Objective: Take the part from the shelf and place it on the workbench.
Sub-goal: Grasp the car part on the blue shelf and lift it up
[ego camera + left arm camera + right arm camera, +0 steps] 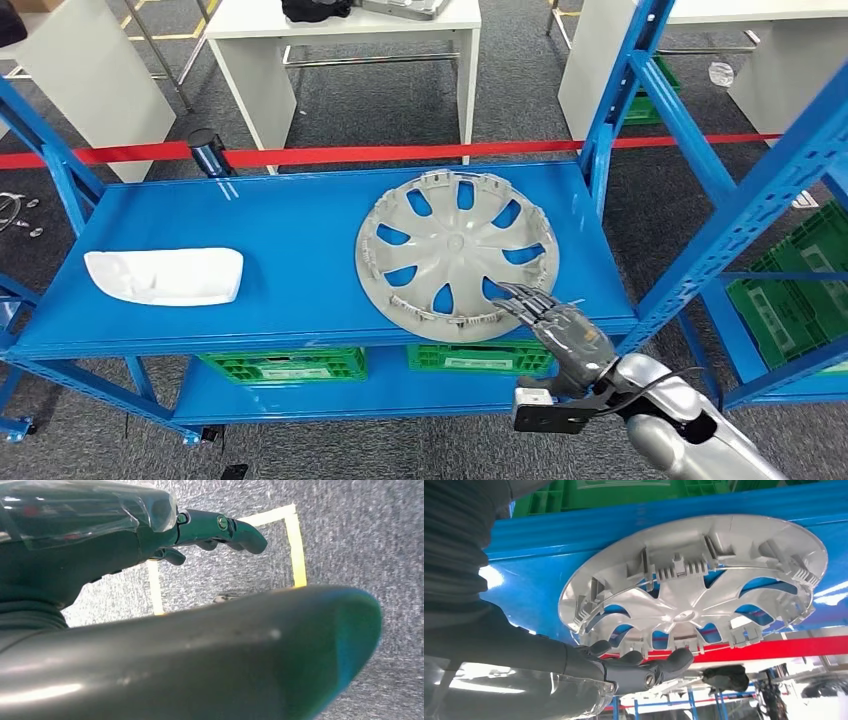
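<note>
Reaching in from below on the robot's right, with the right hand [560, 325] at the near rim of the hubcap [458, 252], fingers [527, 300] stretched forward over the edge nearest the robot. Lying hollow side up on the blue shelf [250, 230], clips and ribs showing, its near rim slightly past the front lip of the shelf. Probably why the hand comes at that spot: an overhanging rim offers an edge to hook from above and below, where a flat disc lying wholly on the board would give nothing to grab. In the right wrist view, fingers [664, 662] apart and slightly curled at the rim of the hubcap [694, 580], thumb [599, 647] well clear of it, in front of the shelf; not clamped on anything yet, and actual contact hard to confirm. Judged as the approach to the grasp, with lifting and carrying to the desk not yet begun.

Hanging low, the left hand [210, 530] pointed at grey carpet marked with yellow tape [295, 545]; nothing held, fingers loosely curled, though whether properly together or apart cannot be told from this angle.

Lying well apart to the left on the same shelf, a white moulded piece [165, 276]. Sitting on the lower level, green crates [285, 365]. Running behind the shelf, a red barrier tape [400, 153], with white desks [340, 40] beyond as a likely drop-off.
</note>
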Motion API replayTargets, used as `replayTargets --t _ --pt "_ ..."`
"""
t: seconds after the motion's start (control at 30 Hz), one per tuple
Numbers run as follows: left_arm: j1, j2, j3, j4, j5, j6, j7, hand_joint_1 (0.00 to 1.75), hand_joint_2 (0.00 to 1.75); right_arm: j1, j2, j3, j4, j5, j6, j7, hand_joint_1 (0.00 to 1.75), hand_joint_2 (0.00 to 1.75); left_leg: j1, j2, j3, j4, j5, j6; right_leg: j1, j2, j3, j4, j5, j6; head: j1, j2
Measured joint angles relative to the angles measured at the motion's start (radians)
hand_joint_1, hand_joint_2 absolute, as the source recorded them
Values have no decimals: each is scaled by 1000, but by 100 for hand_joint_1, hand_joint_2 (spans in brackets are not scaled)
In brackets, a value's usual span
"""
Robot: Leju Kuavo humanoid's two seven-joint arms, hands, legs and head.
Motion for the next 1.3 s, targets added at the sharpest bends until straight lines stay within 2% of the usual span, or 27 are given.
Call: replayTargets --t 0.07,0.1,0.13,0.17,0.23,0.27,0.3,0.37,0.4,0.47,0.5,0.57,0.6,0.63,0.67,0.73,0.77,0.8,0.9,0.97,1.0,1.07,1.1,1.13,1.17,1.23,1.3 --pt "-1 0 -4 0 -3 1 0 0 0 1 12 23 13 13 -9 4 0 175 3 0 -63 131 -56 -6 2 0 -1 0 0 -3 -1 0" --pt "-1 -1 -6 0 -4 2 0 0 0 1 18 36 22 20 -11 6 0 175 4 0 -85 173 -66 -7 3 0 -2 0 0 -4 -2 0" --pt "-1 -1 -8 0 -5 2 0 0 0 2 25 48 30 25 -14 8 0 175 4 0 -90 181 -57 -5 5 0 -2 0 1 -4 -2 0" --pt "-1 -2 -10 0 -7 2 0 0 0 2 32 59 39 29 -17 12 0 175 4 0 -75 147 -31 -2 6 1 -1 0 1 -5 -2 0" --pt "-2 -1 -13 0 -12 3 0 0 0 2 47 75 52 38 -25 21 0 175 1 -1 -7 11 32 12 8 3 0 0 1 -5 -1 0" --pt "-4 0 -14 0 -15 4 0 0 0 2 55 82 59 43 -29 26 0 175 -3 -1 21 -47 51 19 9 4 0 0 2 -4 -1 0" --pt "-6 0 -15 0 -17 5 0 0 0 3 62 89 65 48 -33 30 0 175 -8 0 38 -82 57 24 9 4 -2 0 3 -2 -1 0" --pt "-9 0 -17 0 -19 7 0 0 0 3 77 101 77 57 -41 37 0 175 -15 1 43 -98 57 28 9 3 -4 -2 5 6 -1 0" --pt "-10 0 -18 0 -20 8 1 0 0 4 83 106 83 61 -46 40 0 175 -13 1 46 -104 61 31 8 2 -6 -1 5 11 -1 0" --pt "-11 -1 -19 0 -22 8 1 0 0 3 95 113 95 68 -58 42 0 175 -9 2 55 -120 72 40 10 1 -22 31 -14 13 0 0" --pt "-12 -3 -20 0 -23 8 1 0 0 2 101 115 102 71 -65 43 0 175 -7 3 58 -126 77 44 11 0 -44 76 -37 10 2 0" --pt "-12 -5 -20 0 -25 8 1 0 0 -1 116 119 119 78 -78 44 0 175 -10 4 56 -126 79 47 11 -1 -102 206 -92 3 3 0" --pt "-12 -6 -20 0 -25 7 1 0 0 -1 124 121 127 80 -82 44 0 175 -11 4 54 -125 79 47 11 -1 -124 255 -107 4 3 0" --pt "-12 -7 -20 0 -25 5 1 0 0 -1 132 124 134 82 -86 44 0 175 -12 3 53 -123 79 46 11 -1 -129 269 -107 8 3 0" --pt "-12 -8 -20 0 -26 2 1 0 0 -2 139 127 139 83 -89 44 0 175 -12 2 52 -120 78 46 11 -1 -114 242 -92 16 3 0" --pt "-12 -10 -20 0 -26 -7 1 0 0 -8 152 129 148 84 -100 43 0 175 -12 0 50 -113 74 41 9 -3 -46 108 -43 28 3 0" --pt "-12 -10 -20 0 -26 -12 1 0 0 -15 161 129 152 82 -109 43 0 175 -14 0 48 -107 72 37 10 -2 -17 49 -25 27 3 0" --pt "-12 -10 -20 0 -26 -15 -1 0 0 -22 171 130 156 79 -121 41 0 175 -15 0 44 -103 70 33 10 -2 0 14 -16 21 3 0" --pt "-10 -12 -20 0 -28 -13 -13 0 0 -37 207 130 166 62 -167 38 0 175 -16 0 36 -97 68 22 14 1 3 4 -11 2 2 0" --pt "-10 -14 -20 0 -32 -16 -19 0 0 -45 234 128 169 53 -195 38 0 175 -12 0 21 -67 46 12 9 2 4 3 -9 -7 1 0" --pt "-9 -15 -20 0 -34 -18 -21 0 0 -50 248 127 171 50 -203 38 0 175 -9 0 1 -24 22 5 6 2 5 2 -8 -11 0 0" --pt "-9 -16 -21 0 -36 -26 -23 0 0 -60 272 124 173 48 -213 38 0 175 -4 0 -62 108 -37 -5 8 2 4 2 -8 -14 -2 0" --pt "-8 -17 -21 1 -36 -29 -23 0 0 -63 281 124 174 48 -214 39 0 175 -2 0 -90 164 -55 -8 9 2 4 2 -8 -15 -2 0" --pt "-7 -17 -21 1 -36 -31 -24 0 0 -66 289 123 177 48 -215 39 0 175 -1 0 -105 190 -54 -8 10 2 4 2 -9 -15 -2 0" --pt "-6 -17 -21 2 -37 -33 -24 0 0 -69 295 123 178 48 -216 39 0 175 -1 0 -101 177 -36 -6 11 2 5 2 -9 -15 -2 0" --pt "-6 -17 -21 3 -37 -34 -24 0 0 -76 305 121 180 48 -216 39 0 175 -3 -1 -42 53 32 5 13 4 7 2 -9 -15 -2 0" --pt "-7 -16 -21 4 -37 -34 -25 0 0 -83 313 117 181 48 -217 39 0 175 -9 -1 16 -62 68 18 18 6 6 2 -8 -13 -2 0"
